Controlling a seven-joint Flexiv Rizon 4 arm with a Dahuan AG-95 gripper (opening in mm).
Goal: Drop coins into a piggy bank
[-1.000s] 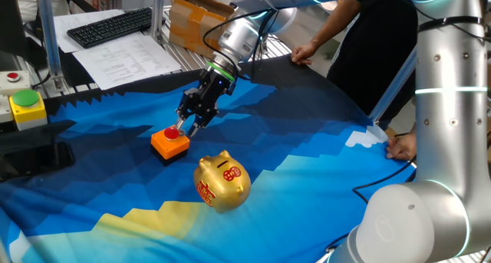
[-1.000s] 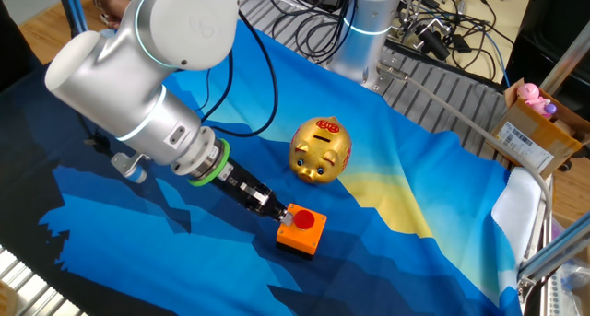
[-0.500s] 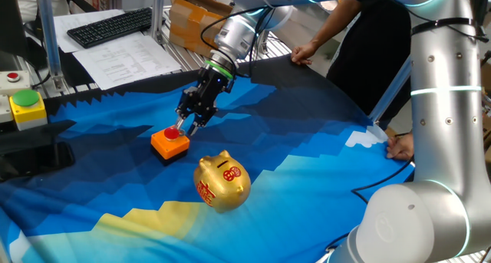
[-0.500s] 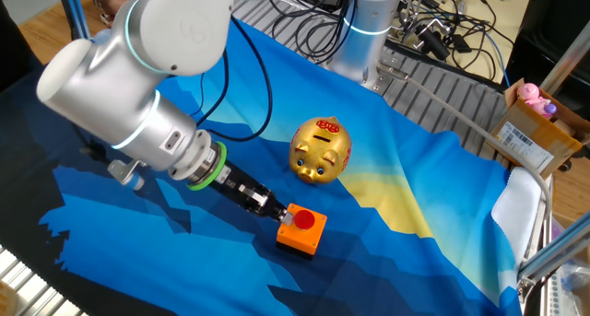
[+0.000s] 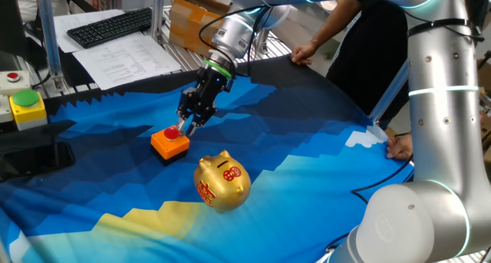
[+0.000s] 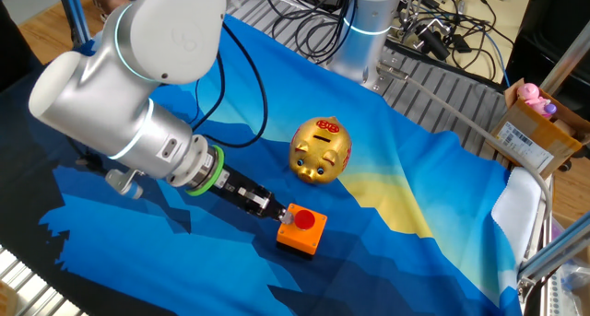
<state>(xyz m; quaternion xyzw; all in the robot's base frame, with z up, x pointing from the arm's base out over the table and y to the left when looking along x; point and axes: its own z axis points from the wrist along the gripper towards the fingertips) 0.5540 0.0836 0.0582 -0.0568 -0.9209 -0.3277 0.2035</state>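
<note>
The gripper (image 5: pixel 181 127) stood over the orange block (image 5: pixel 169 144), its fingers beside the red button on top; the piggy bank (image 5: pixel 222 182) waited near the block.

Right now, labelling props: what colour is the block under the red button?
Orange block; the other fixed view shows it best.

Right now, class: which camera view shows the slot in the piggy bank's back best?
The view with the keyboard: the piggy bank shows its dark slot clearly there. In the other fixed view the pig faces the camera and the slot is hard to make out.
</note>
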